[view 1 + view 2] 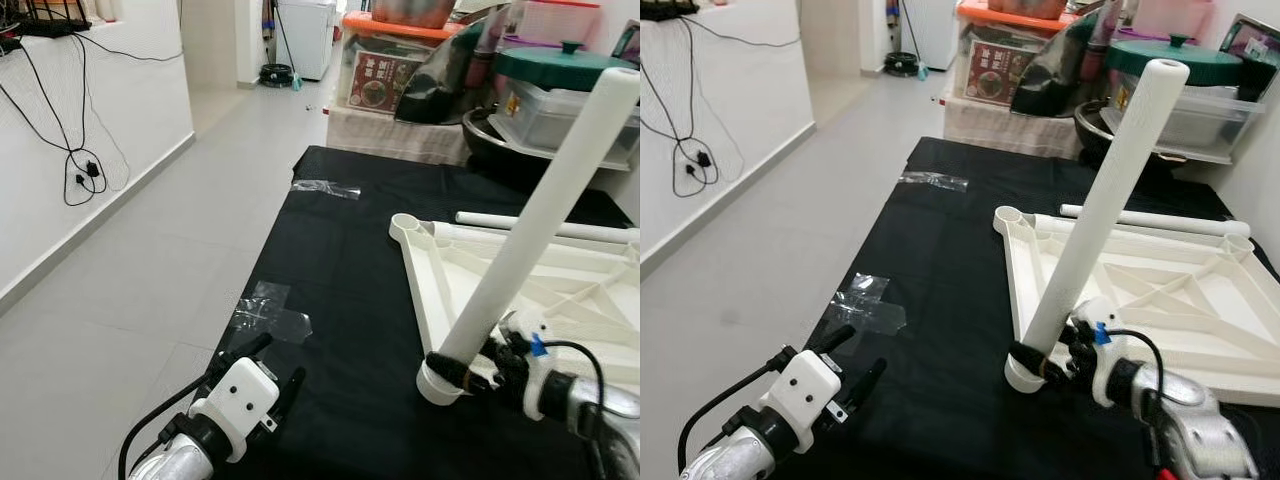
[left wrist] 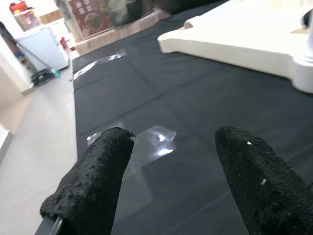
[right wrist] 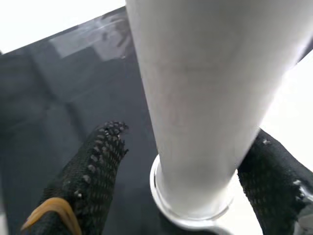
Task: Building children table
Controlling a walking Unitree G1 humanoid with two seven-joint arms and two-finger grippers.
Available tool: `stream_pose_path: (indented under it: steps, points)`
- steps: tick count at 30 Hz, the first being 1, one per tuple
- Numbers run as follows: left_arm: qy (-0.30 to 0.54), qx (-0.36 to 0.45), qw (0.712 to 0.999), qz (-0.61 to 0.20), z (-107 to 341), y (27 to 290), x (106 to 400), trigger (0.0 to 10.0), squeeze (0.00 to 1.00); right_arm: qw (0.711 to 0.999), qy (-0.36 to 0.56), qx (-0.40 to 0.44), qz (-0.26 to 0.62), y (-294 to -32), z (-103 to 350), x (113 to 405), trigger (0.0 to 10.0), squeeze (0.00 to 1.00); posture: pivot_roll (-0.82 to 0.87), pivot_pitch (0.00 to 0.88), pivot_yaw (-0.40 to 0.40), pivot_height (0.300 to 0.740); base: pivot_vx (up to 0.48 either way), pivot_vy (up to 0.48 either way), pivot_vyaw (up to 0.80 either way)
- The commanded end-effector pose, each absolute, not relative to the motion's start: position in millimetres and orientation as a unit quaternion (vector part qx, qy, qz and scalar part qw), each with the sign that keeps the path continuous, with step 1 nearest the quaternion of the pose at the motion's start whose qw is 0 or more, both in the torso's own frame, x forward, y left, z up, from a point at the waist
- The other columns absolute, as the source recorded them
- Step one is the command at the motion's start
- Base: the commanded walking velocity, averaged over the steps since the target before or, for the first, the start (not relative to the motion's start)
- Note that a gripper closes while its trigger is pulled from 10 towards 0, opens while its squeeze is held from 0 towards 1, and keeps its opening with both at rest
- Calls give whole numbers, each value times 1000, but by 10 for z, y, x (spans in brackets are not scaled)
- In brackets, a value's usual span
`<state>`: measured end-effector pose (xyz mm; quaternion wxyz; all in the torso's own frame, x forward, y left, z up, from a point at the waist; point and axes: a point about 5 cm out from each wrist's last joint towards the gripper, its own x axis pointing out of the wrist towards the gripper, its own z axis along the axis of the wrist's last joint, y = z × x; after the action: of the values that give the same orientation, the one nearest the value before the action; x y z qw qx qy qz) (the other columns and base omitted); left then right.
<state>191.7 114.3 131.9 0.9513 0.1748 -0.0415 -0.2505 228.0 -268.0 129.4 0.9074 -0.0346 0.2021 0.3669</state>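
Head cam: right tool is open around the white leg low down, foot seated in the corner socket of the upside-down tabletop on the black counter, prob for leverage. L wrist cam: left tool spread wide, idle over tape. R wrist cam: fingers flank the leg.
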Motion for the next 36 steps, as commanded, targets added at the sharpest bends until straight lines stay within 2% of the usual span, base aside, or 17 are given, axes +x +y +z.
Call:
stream_pose_path:
  steps: [1, 5, 8, 10, 13, 14, 16, 18, 24, 27, 28, 29, 30, 34, 36]
  points:
    - [-33, 176, 950, -255, 1279, 1134, 1911, 10000, 0, 886, 210, -27, 412, -2675, 1331, 2186, 10000, 0, 82, 0, -110, 740, 0, 0, 0]
    - [-32, 176, 950, -256, 1272, 1134, 1912, 10000, 0, 883, 231, -52, 406, -2792, 1346, 2147, 10000, 0, 77, 0, -110, 740, 0, 0, 0]
    - [-31, 176, 950, -257, 1268, 1131, 1914, 10000, 0, 892, 234, -69, 380, -2905, 1385, 2164, 10000, 0, 76, 0, -109, 740, 0, 0, 0]
    - [-29, 174, 951, -256, 1262, 1138, 1915, 10000, 0, 924, 219, -103, 294, -3074, 1406, 2276, 10000, 0, 66, 0, -105, 740, 0, 0, 0]
    - [-29, 174, 951, -256, 1263, 1139, 1916, 10000, 0, 934, 213, -107, 268, -3107, 1403, 2315, 10000, 0, 66, 0, -105, 740, 0, 0, 0]
    - [-30, 174, 950, -257, 1265, 1134, 1917, 10000, 0, 948, 191, -93, 236, -3118, 1419, 2367, 10000, 0, 65, 0, -105, 740, 0, 0, 0]
    - [-29, 173, 950, -259, 1262, 1123, 1915, 10000, 0, 943, 179, -40, 279, -3001, 1424, 2282, 10000, 0, 73, 0, -104, 740, 0, 0, 0]
    - [-28, 174, 949, -260, 1263, 1129, 1915, 10000, 0, 910, 196, -20, 364, -2872, 1414, 2082, 10000, 0, 71, 0, -104, 740, 0, 0, 0]
    - [-27, 172, 951, -256, 1262, 1150, 1923, 10000, 0, 889, 226, -10, 397, -2859, 1377, 1925, 10000, 0, 64, 0, -99, 740, 0, 0, 0]
    - [-18, 163, 952, -259, 1237, 1151, 1910, 10000, 0, 870, 235, 3, 433, -2750, 1385, 1770, 10000, 0, 57, 0, -94, 740, 0, 0, 0]
    - [-18, 163, 952, -259, 1237, 1151, 1910, 10000, 0, 870, 235, 3, 433, -2750, 1385, 1770, 10000, 0, 57, 0, -94, 740, 0, 0, 0]
    - [-8, 143, 957, -252, 1217, 1167, 1905, 10000, 0, 863, 218, 34, 454, -2578, 1415, 1701, 10000, 0, 53, 0, -87, 740, 0, 0, 0]
    - [-4, 134, 959, -249, 1211, 1178, 1906, 10000, 0, 862, 207, 39, 461, -2515, 1436, 1688, 10000, 0, 51, 0, -89, 740, 0, 0, 0]
    - [0, 129, 961, -246, 1206, 1197, 1908, 10000, 0, 866, 194, 52, 458, -2430, 1468, 1688, 10000, 0, 51, 0, -89, 740, 0, 0, 0]
    - [3, 134, 960, -246, 1193, 1220, 1906, 10000, 0, 870, 168, 58, 461, -2297, 1487, 1708, 10000, 0, 56, 0, -84, 740, 0, 472, 0]
